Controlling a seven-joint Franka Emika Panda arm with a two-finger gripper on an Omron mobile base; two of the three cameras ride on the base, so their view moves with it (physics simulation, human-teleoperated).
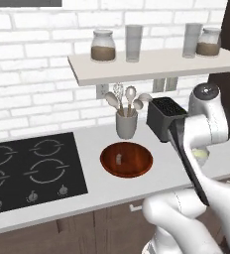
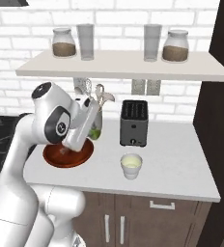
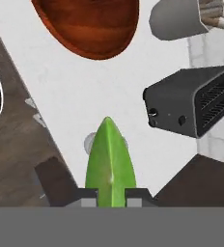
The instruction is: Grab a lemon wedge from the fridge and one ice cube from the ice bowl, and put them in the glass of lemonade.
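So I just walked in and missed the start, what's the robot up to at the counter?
The arm's gripper is shut on a green lemon wedge and holds it above the white counter. The cup of lemonade stands in front of the toaster, with nothing dropped in that can be made out. The ice cube lies in the wooden bowl, untouched.

- We see the ice bowl as glossy reddish-brown wood.
- The counter looks smooth and matt.
- The lemon wedge looks smooth, faintly shiny.
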